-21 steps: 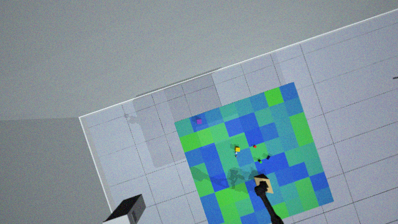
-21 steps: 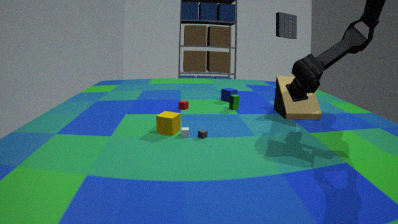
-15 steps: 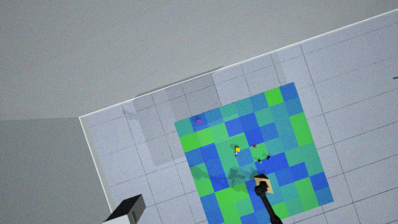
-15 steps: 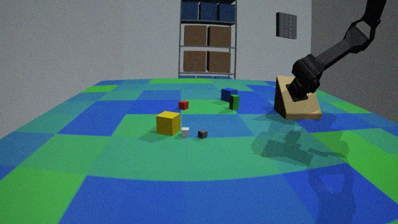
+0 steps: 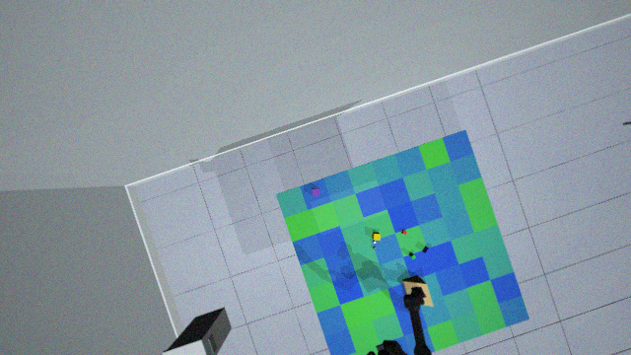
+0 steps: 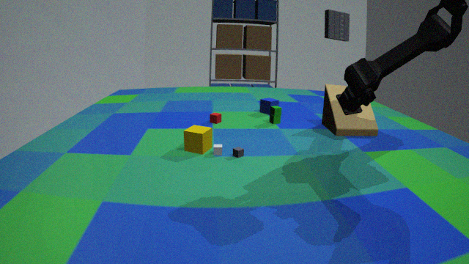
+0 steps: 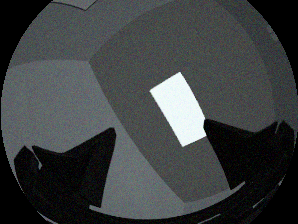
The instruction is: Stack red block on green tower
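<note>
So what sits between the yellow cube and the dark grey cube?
The small white cube sits between the yellow cube and the dark grey cube; the exterior view shows this clearly.

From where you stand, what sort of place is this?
Probably a storeroom or workshop: a metal shelf rack holds brown boxes and blue bins, and a black robot arm is mounted on a wooden wedge.
</note>
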`<state>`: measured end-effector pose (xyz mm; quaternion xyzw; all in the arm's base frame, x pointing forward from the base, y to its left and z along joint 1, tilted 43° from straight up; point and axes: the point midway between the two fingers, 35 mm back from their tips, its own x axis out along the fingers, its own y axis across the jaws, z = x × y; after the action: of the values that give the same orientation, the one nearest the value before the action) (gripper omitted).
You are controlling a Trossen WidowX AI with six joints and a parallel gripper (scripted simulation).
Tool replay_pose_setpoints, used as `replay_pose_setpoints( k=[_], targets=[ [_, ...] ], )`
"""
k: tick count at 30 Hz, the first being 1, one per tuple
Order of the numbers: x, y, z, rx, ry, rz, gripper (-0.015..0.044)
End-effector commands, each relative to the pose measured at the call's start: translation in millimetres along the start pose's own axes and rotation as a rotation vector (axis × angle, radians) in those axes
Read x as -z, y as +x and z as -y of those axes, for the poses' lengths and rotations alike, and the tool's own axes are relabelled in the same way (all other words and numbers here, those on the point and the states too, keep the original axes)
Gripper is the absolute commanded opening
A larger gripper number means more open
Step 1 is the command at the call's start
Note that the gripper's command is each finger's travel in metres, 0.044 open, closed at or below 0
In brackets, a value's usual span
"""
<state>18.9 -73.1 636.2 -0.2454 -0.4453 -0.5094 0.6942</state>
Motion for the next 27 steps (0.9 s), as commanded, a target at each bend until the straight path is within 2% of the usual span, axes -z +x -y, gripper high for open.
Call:
replay_pose_setpoints(
  k=[1,8,14,20,27],
  targets=[
    [15,3,-57,-0.139,-0.059,-0.002,0.044],
    [65,-4,-159,-0.416,-0.113,-0.071,0.044],
    [122,-35,-233,-0.669,-0.181,-0.143,0.044],
    [189,-71,-289,-0.899,-0.185,-0.307,0.044],
    [278,-134,-332,-1.149,-0.158,-0.591,0.044]
  ],
)
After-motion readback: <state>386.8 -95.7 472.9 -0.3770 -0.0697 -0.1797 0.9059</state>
